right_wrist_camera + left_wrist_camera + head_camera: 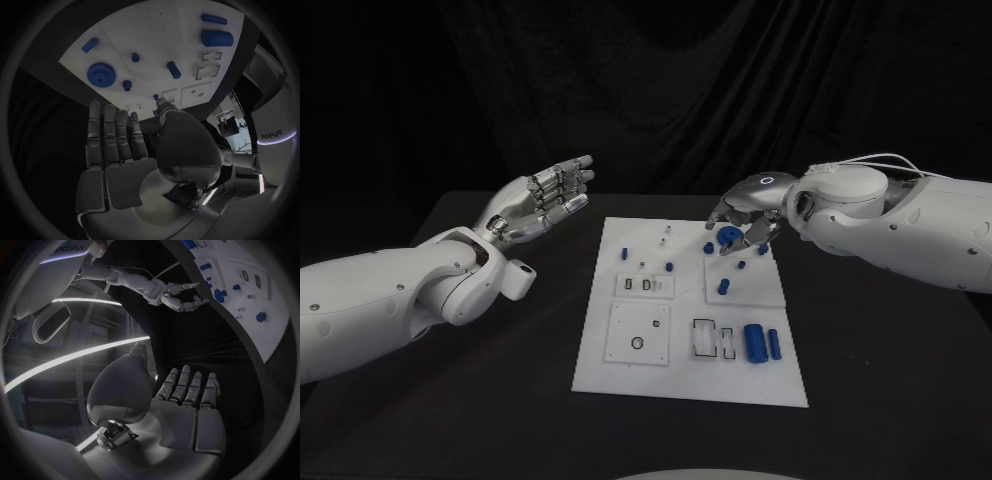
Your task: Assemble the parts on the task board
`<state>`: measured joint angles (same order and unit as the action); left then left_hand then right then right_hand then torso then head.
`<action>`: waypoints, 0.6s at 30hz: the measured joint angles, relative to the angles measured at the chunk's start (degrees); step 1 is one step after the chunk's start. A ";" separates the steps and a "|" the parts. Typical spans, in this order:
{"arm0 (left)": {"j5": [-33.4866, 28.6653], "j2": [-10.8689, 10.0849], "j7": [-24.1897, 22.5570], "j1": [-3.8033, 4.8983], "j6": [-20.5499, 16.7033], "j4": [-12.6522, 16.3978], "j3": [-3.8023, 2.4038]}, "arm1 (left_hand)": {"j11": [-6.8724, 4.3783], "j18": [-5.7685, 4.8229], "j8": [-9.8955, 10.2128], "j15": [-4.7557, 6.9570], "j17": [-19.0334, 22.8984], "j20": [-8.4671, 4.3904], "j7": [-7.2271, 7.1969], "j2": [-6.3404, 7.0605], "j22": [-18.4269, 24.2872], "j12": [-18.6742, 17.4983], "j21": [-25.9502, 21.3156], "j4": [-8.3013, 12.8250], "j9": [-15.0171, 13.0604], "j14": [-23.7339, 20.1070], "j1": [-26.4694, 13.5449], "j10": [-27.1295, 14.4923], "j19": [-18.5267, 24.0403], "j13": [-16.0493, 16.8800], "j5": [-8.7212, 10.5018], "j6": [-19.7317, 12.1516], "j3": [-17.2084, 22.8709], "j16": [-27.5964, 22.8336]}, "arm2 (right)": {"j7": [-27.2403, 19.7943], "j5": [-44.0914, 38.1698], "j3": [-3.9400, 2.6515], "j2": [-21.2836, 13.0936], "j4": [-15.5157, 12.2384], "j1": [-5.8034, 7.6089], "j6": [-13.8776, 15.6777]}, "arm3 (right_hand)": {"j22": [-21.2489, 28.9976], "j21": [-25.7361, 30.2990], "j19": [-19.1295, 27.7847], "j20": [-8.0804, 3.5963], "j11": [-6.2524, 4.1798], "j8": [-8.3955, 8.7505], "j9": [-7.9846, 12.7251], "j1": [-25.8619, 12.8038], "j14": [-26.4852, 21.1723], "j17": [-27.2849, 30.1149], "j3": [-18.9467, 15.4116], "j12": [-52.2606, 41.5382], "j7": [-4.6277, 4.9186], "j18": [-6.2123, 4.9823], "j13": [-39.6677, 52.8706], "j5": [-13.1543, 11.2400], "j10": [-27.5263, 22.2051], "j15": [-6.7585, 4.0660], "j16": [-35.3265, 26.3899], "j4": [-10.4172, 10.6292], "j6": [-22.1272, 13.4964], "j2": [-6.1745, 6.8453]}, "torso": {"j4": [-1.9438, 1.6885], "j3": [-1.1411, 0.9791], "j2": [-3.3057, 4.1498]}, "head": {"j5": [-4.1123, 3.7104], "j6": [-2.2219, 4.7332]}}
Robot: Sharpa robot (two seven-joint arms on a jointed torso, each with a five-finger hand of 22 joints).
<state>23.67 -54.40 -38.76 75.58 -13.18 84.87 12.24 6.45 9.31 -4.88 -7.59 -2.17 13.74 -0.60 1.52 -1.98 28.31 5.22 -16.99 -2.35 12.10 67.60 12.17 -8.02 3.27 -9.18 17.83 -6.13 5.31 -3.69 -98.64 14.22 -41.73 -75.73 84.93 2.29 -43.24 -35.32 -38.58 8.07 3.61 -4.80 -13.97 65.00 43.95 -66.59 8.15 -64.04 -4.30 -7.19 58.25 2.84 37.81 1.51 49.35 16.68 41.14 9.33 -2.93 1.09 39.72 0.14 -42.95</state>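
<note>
**Right hand over the far parts, nothing gripped yet**

We see the task board [689,375] lying flat mid-table, with blue parts spread over it. The blue gear [100,74] sits near the board's far right corner, just below our right hand [740,225]. Two larger blue cylinders [762,342] lie side by side near the front right, and small blue pegs [671,267] stand or lie across the far half.

Right hand: fingers extended and apart in its wrist view, palm facing the board, holding nothing we can see. Left hand [545,200]: raised off the board's left side, well apart from it, fingers straight, empty.

Handling, as we judge it: the parts look like rigid, light plastic, smooth enough to slip. Small pegs want a fingertip pinch across the shank. The gear is best taken by its toothed rim, which gives more bite. The cylinders will probably roll if nudged, so we pinch across the middle.
</note>
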 measured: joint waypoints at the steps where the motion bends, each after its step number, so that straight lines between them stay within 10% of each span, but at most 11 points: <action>1: 0.00 0.06 0.00 0.00 0.05 -0.07 0.00 | 0.00 0.00 0.00 0.00 0.00 0.00 -0.02 0.00 0.02 0.00 0.00 0.00 0.00 0.00 0.00 0.00 0.00 0.00 0.00 -0.02 0.00 0.00 | 0.01 0.03 0.00 0.11 0.15 -0.05 0.00 | -0.49 -0.29 -0.90 0.30 0.11 -0.64 -0.65 0.83 4.22 -4.08 0.07 -5.69 0.28 0.00 4.66 0.00 3.64 0.11 6.31 0.08 0.33 -0.35 | -0.01 -0.01 0.01 | 0.00 -0.03; 3: 0.01 0.18 0.00 0.00 0.19 -0.24 0.00 | 0.00 0.00 0.00 0.00 0.00 0.00 -0.22 0.00 0.05 0.00 0.00 0.00 0.00 0.00 0.00 0.00 0.00 0.00 0.00 -0.22 0.00 0.00 | -0.01 0.14 -0.01 0.39 0.52 -0.16 0.04 | -2.16 -1.68 -1.76 0.66 0.18 -1.76 -1.68 1.89 12.19 -7.41 0.26 -11.93 0.41 0.01 10.17 0.00 10.04 0.16 15.64 -0.11 0.90 -0.89 | -0.04 -0.01 0.04 | -0.08 -0.12; 6: 0.01 0.33 -0.01 0.00 0.38 -0.44 0.00 | 0.00 0.00 0.00 0.00 0.00 0.00 -0.22 0.00 0.05 0.00 0.00 0.00 0.00 0.00 0.00 0.00 0.00 0.00 0.00 -0.22 0.00 0.00 | -0.20 0.40 -0.01 0.70 1.06 -0.25 0.28 | -11.42 -11.28 -6.82 0.66 0.04 -5.18 -4.20 3.80 35.87 -8.33 0.66 -22.53 1.01 0.02 16.23 0.28 35.07 -0.01 35.80 -0.16 2.69 -1.36 | -0.07 -0.01 0.07 | -0.20 -0.19; 8: 0.02 0.40 -0.01 0.00 0.46 -0.50 0.00 | -0.05 0.00 0.22 -0.13 0.00 0.13 -0.22 0.00 0.05 -0.04 0.00 0.00 0.02 0.13 0.00 -0.04 0.13 -0.03 0.00 -0.22 0.00 0.00 | -0.43 0.55 -0.01 0.82 1.38 -0.28 0.55 | -20.46 -21.29 -13.56 0.30 -0.46 -7.53 -5.73 4.42 39.27 -8.36 1.00 -25.07 1.35 0.09 16.66 0.66 44.09 -0.50 39.75 -0.06 4.19 -1.49 | -0.08 -0.03 0.08 | -0.13 -0.19; 13: 0.03 0.56 -0.01 0.00 0.79 -0.72 0.00 | 0.01 0.00 0.23 -0.21 0.00 0.20 -0.42 -0.22 0.05 -0.38 -0.21 0.00 0.06 0.21 0.22 -0.40 0.20 -0.05 -0.28 -0.43 0.00 0.00 | -1.54 0.91 -0.01 1.28 2.66 -0.39 2.02 | -31.47 -42.48 -34.84 -1.26 -1.23 -12.15 -8.56 7.21 39.87 -8.36 2.69 -25.82 2.28 3.67 16.70 4.27 46.05 -0.94 40.49 -0.32 11.05 -2.03 | -0.08 -0.03 0.10 | 0.07 -0.27; 18: 0.03 0.73 -0.02 0.00 1.06 -0.98 0.00 | 0.01 0.00 0.57 -0.41 0.00 0.20 -0.41 -0.49 0.09 -0.44 -0.21 0.00 0.14 0.01 0.02 -0.40 0.21 -0.05 -0.63 -1.05 0.00 0.00 | -2.37 1.12 -0.01 1.93 3.95 -0.49 3.35 | -31.72 -51.50 -45.09 -2.16 -1.44 -11.70 -9.00 8.92 40.08 -8.35 4.13 -25.82 2.21 5.44 16.70 6.18 46.26 -1.15 40.49 -0.46 11.86 -1.94 | -0.08 -0.03 0.10 | 0.26 -0.34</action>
<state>23.70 -53.67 -38.78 75.58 -12.13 83.88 12.24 6.46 9.31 -4.31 -8.00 -2.17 13.94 -1.02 1.03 -1.89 27.88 5.01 -16.99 -2.22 12.10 67.63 11.77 -7.82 3.22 -9.81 16.78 -6.13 5.31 -6.05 -97.52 14.21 -39.80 -71.79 84.44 5.65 -74.95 -86.82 -83.67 5.91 2.17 -16.50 -22.97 73.91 84.02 -74.94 12.28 -89.86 -2.09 -1.75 74.95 9.02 84.08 0.36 89.84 16.22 53.00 7.39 -3.01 1.06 39.83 0.40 -43.29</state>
